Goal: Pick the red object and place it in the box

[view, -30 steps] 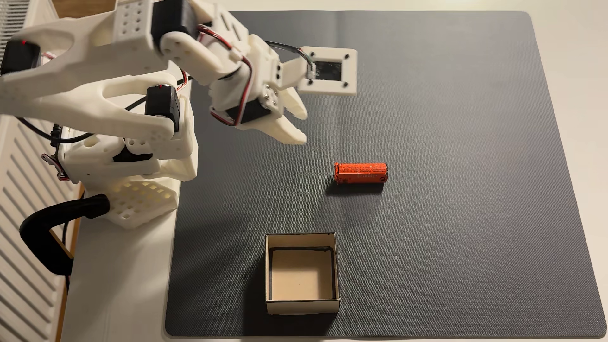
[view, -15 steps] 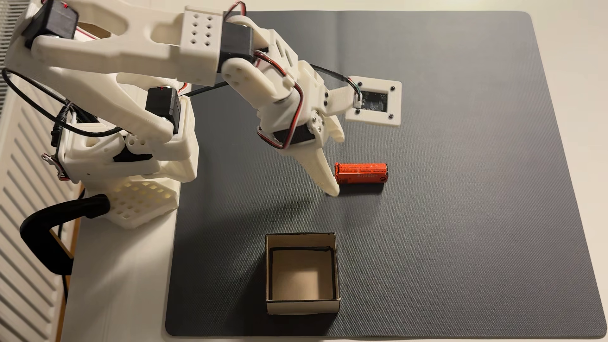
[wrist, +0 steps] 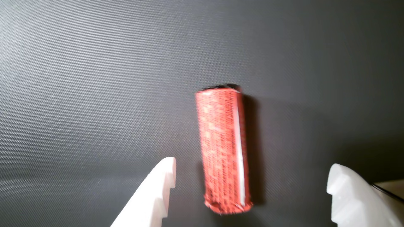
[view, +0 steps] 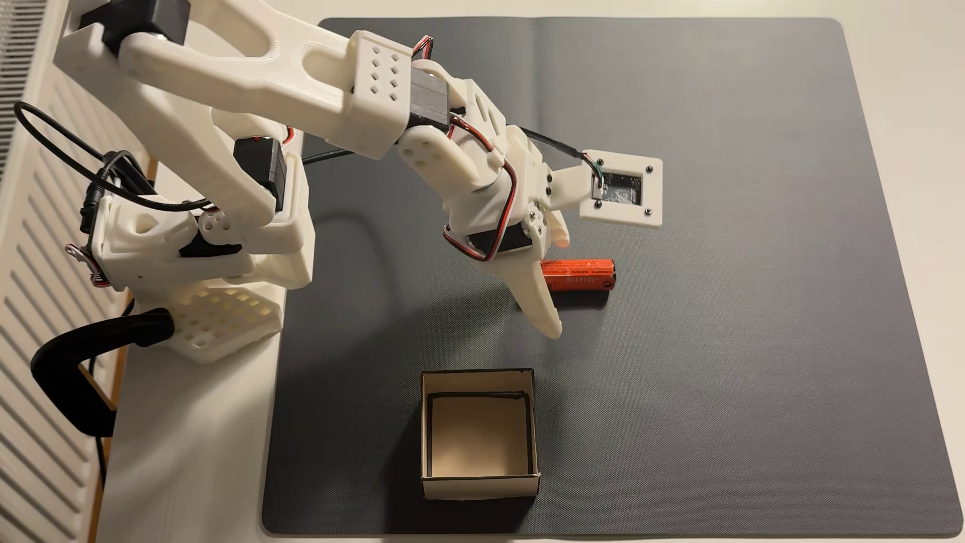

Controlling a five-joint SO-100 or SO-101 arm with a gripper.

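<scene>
On the dark mat [view: 731,313] the red object [wrist: 224,148] lies flat between the wide-open fingers of the gripper [wrist: 251,175], so they can squeeze its sides. Close by waits the box [view: 479,486], with nothing inside.

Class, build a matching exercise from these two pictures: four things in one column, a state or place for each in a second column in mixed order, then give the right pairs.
Things
1. red object
2. box
3. gripper
4. mat

States or places
A. dark grey, lying under everything else
B. open, a finger on each side of the cylinder in the wrist view
C. lying on its side on the mat, not yet grasped
D. empty, open-topped, nearest the bottom edge in the fixed view

Pairs: 1-C, 2-D, 3-B, 4-A
</scene>
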